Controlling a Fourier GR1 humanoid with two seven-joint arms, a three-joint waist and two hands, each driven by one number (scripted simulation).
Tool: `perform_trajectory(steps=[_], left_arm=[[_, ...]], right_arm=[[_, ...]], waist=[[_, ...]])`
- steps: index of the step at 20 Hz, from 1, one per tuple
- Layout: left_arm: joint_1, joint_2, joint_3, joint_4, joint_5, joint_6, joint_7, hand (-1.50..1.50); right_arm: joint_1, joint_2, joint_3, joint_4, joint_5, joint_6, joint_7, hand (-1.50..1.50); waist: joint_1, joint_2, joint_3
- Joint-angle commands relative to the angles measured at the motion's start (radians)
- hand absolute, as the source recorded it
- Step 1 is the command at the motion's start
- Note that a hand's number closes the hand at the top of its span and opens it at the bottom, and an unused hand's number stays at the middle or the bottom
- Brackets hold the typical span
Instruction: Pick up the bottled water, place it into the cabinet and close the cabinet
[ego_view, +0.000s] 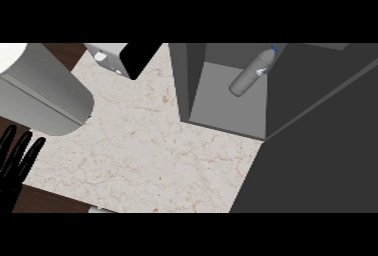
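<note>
The bottled water (252, 72), clear with a blue cap, lies on its side inside the open grey cabinet (221, 107) at the upper right of the head view, its cap toward its back right. The cabinet door (317, 150) is a large dark panel swung open to the right. My left hand (16, 160) rests at the left edge with its fingers straight and pointing up, holding nothing. My right hand does not show.
A large grey rounded appliance (44, 92) sits at the upper left of the marble counter (148, 155). A small white and black object (122, 57) stands at the back. The counter's dark wooden edge runs along the lower left.
</note>
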Motion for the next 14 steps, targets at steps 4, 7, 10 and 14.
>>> perform_trajectory(steps=[4, 7, 10, 14], left_arm=[[-0.016, 0.012, 0.017, 0.018, 0.013, -0.019, 0.006, -1.5], [-0.011, 0.022, 0.025, 0.021, 0.018, -0.026, 0.009, -1.5], [-0.012, 0.031, 0.038, 0.024, 0.027, -0.033, 0.012, -1.5], [-0.005, 0.037, 0.036, 0.029, 0.027, -0.044, 0.017, -1.5]], right_arm=[[-0.155, 0.011, 0.111, -0.035, 0.026, 0.052, 0.113, 1.5], [-0.175, 0.01, 0.102, -0.024, 0.025, 0.049, 0.134, 1.5], [-0.208, -0.004, 0.091, -0.019, 0.022, 0.063, 0.154, 1.5], [-0.224, 0.004, 0.078, -0.02, 0.004, 0.058, 0.152, 1.5]], waist=[[0.008, 0.001, -0.005], [0.007, -0.003, -0.006], [0.011, -0.003, -0.006], [0.005, -0.003, -0.007]])
